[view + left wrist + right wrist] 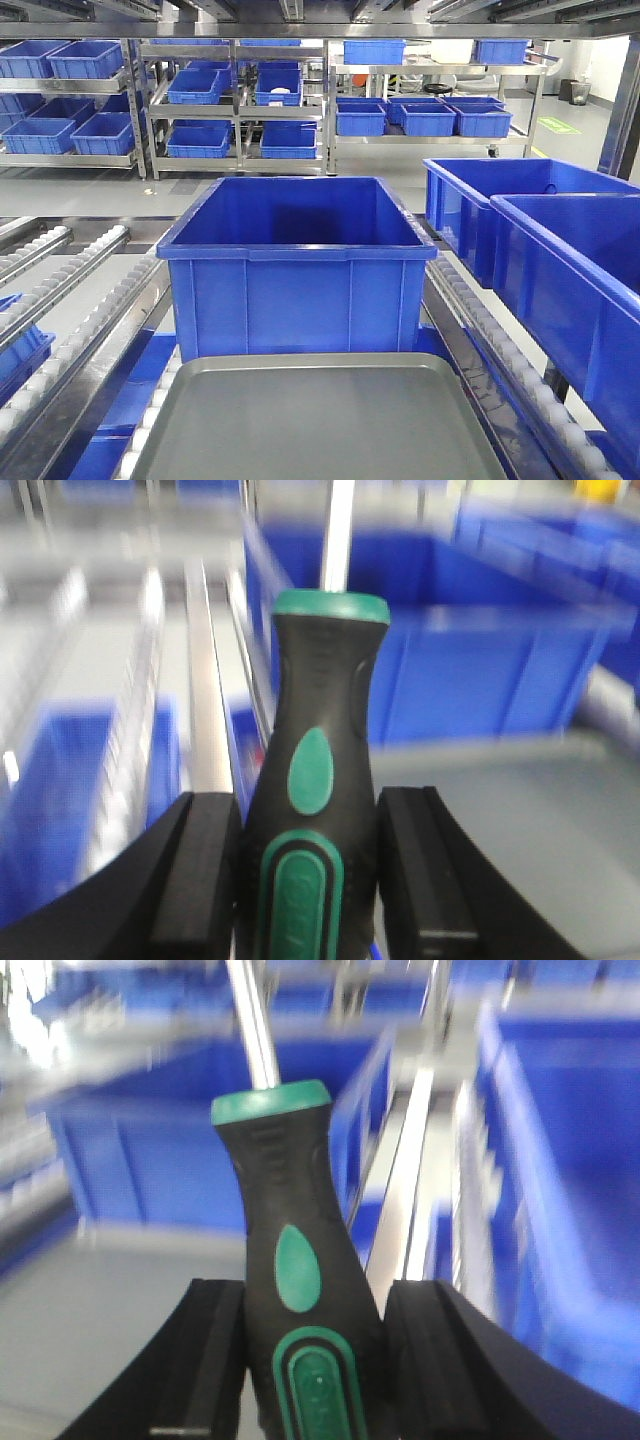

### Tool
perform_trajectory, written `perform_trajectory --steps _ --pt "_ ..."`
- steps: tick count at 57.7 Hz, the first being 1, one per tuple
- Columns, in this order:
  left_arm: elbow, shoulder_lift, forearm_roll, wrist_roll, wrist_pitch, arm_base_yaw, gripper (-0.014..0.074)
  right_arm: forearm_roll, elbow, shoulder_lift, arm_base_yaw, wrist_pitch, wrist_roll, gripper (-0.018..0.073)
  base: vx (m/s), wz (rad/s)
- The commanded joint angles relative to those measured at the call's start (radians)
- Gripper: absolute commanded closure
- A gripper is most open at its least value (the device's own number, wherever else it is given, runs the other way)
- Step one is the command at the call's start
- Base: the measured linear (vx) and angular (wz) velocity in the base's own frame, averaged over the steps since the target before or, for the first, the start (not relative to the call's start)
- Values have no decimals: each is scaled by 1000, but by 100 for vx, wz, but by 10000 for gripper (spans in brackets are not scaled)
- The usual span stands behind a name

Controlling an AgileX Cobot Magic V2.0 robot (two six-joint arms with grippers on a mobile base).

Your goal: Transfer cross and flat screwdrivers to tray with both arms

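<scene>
My left gripper (308,825) is shut on a screwdriver (322,710) with a black and green handle, its steel shaft pointing up and away. My right gripper (312,1310) is shut on a second, similar screwdriver (285,1190). Both tips are out of frame, so I cannot tell cross from flat. The grey tray (320,420) lies at the near centre of the front view. It shows right of the left gripper (530,820) and left of the right gripper (100,1310). Neither arm shows in the front view. Both wrist views are blurred.
A large blue bin (300,290) stands just behind the tray. Two more blue bins (560,250) stand to the right of the right roller lane. Roller conveyors (70,300) run along the left. Racks with several blue bins (230,100) stand far back.
</scene>
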Motion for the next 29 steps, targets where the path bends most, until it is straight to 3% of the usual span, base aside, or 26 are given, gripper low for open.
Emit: perform_trajectory --steps 1,6,20,29 --pt "-32 50 -81 -2 -66 -6 601 58 -30 64 -2 -34 0 568 0 0" --pt "-32 107 -206 47 -80 -6 601 132 -30 131 -2 -6 -6 568 0 0" --pt "-32 300 -719 398 -79 -15 597 392 -30 296 1 9 -144 568 0 0" --pt "-32 432 -939 507 -88 -89 597 413 -30 427 142 -52 -139 568 0 0"
